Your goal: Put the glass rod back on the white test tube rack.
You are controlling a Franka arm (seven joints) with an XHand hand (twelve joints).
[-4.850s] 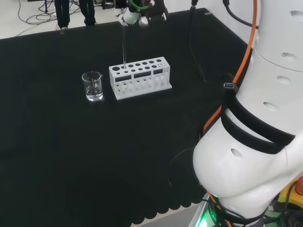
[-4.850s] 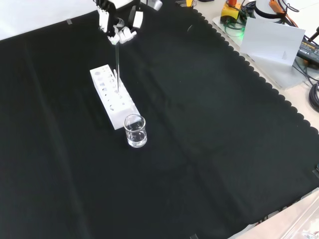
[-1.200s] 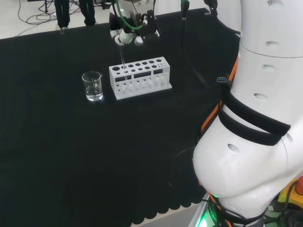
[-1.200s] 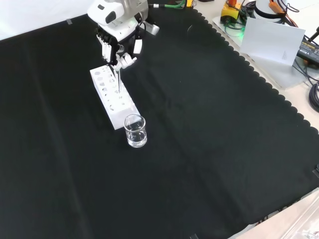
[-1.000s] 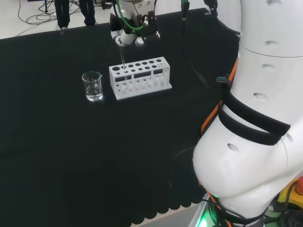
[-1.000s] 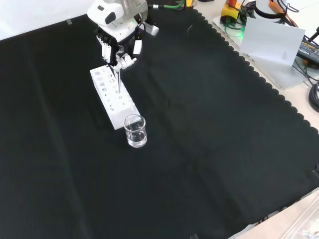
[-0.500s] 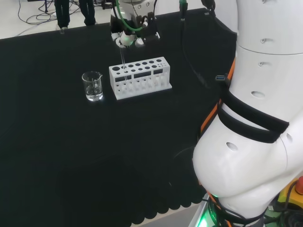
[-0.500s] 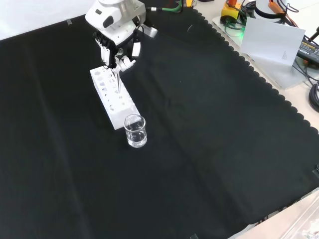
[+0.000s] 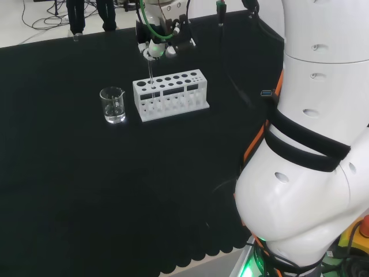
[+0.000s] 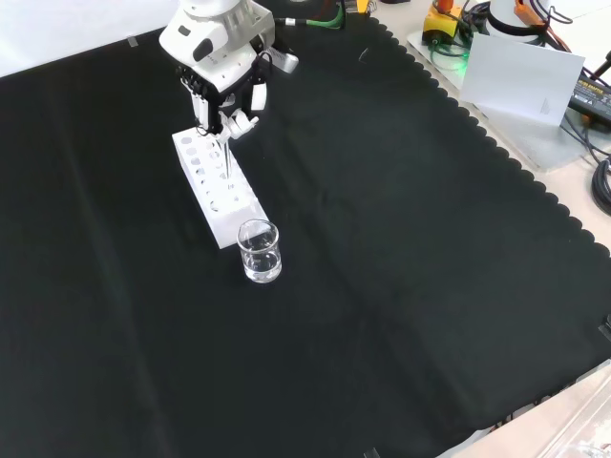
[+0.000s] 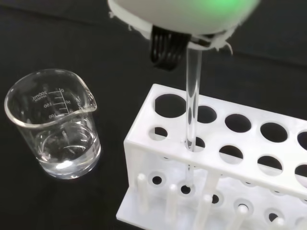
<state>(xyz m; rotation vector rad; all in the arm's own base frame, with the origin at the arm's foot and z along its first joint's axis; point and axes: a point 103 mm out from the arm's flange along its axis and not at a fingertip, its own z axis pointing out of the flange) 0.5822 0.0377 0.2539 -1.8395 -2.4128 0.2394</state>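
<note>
**Inspector:** Black cloth covers most of the worktop (image 10: 401, 286), scalloped at its edges. Count the ware on it, nearest first in the front view.

**Assistant:** One clear beaker (image 10: 259, 251), upright, with a pour spout and a little clear liquid at the bottom as seen from the wrist. Just behind it, close but apart as far as the head view shows, one white test tube rack (image 10: 216, 186) with two rows of round holes in its top plate and small pegs along its base. One glass rod (image 11: 193, 103). One hand (image 10: 224, 91).

**Inspector:** Where does the rod stand?

**Assistant:** Upright in the rack. In the wrist view it passes down through a hole in the near row, second from the beaker end, and its lower tip reaches the base plate among the pegs. In the head view the rod (image 9: 150, 70) rises from the left end of the rack (image 9: 170, 94), next to the beaker (image 9: 113, 105).

**Inspector:** State of the fingers?

**Assistant:** Curled around the top of the rod, pinching it, with the hand (image 9: 157, 49) directly above the rack.

**Inspector:** Obstructions?

**Assistant:** The arm's white links stand at the right of the head view, clear of the ware. Beyond the cloth's right edge in the front view lie a grey sheet (image 10: 520, 81) and cables (image 10: 597, 167), well apart from the rack.
</note>
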